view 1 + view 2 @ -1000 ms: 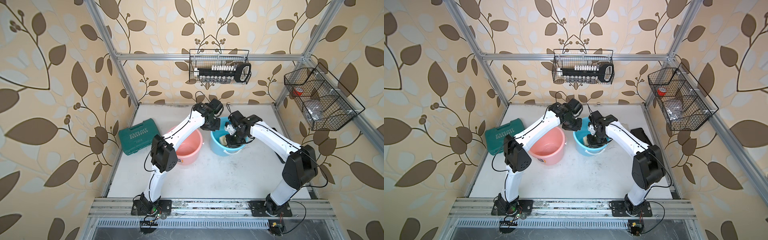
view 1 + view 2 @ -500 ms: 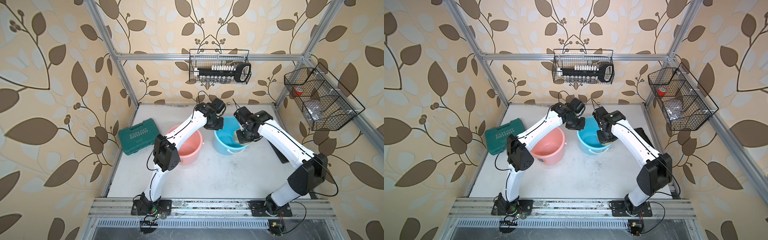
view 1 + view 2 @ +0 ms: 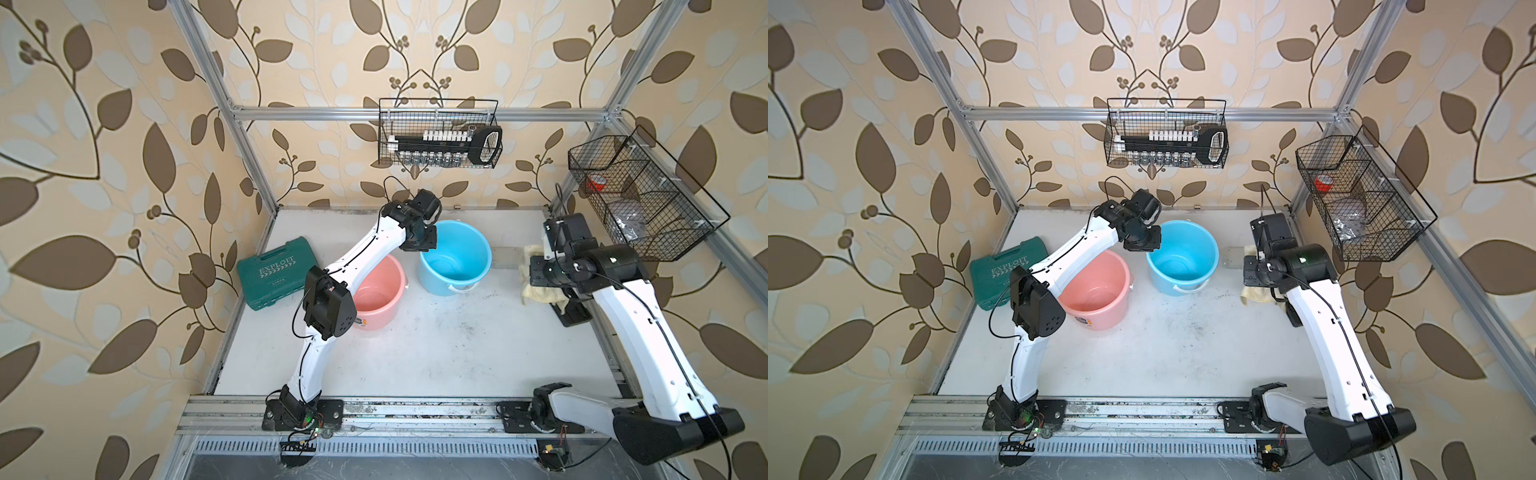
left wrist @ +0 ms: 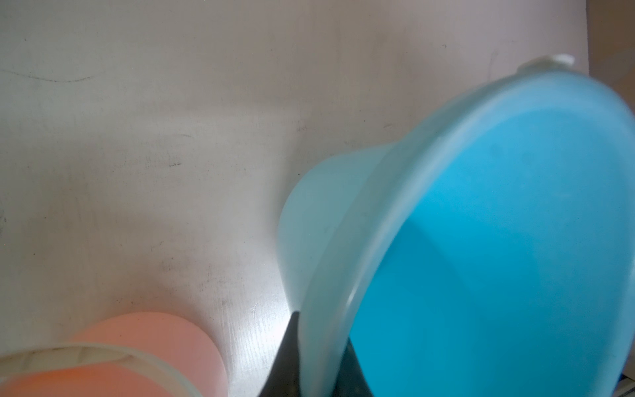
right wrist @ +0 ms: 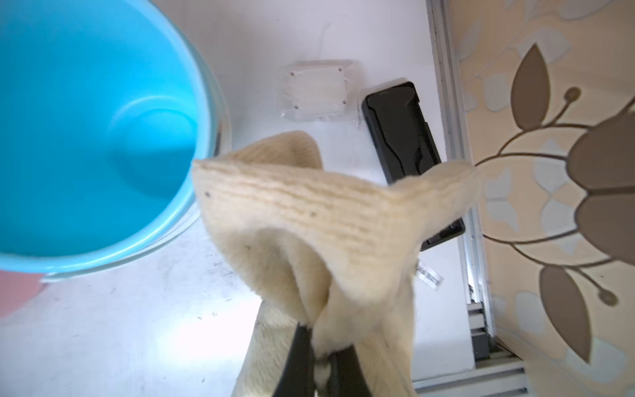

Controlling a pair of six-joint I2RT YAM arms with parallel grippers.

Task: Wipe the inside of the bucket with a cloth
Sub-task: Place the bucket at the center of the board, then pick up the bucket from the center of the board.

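Observation:
The blue bucket (image 3: 455, 257) (image 3: 1183, 255) stands at the back middle of the table, with nothing inside it. My left gripper (image 3: 420, 244) (image 3: 1142, 243) (image 4: 318, 364) is shut on its left rim (image 4: 330, 309), one finger inside and one outside. The pale yellow cloth (image 3: 536, 293) (image 3: 1258, 294) (image 5: 309, 213) hangs bunched to the right of the bucket, clear of it. My right gripper (image 3: 536, 270) (image 3: 1252, 270) (image 5: 321, 364) is shut on a fold of the cloth, and most of the gripper is hidden under its wrist in both top views.
A pink bucket (image 3: 376, 291) (image 3: 1096, 291) stands close to the left of the blue one, under the left arm. A green tool case (image 3: 274, 270) lies at the left edge. A black flat object (image 5: 402, 137) and a clear plastic pack (image 5: 316, 89) lie near the right edge. Wire baskets (image 3: 440, 133) (image 3: 640, 199) hang on the walls.
My right arm has lifted the cloth out of the blue bucket and swung it right, away from the bucket. The left gripper has kept its hold on the rim.

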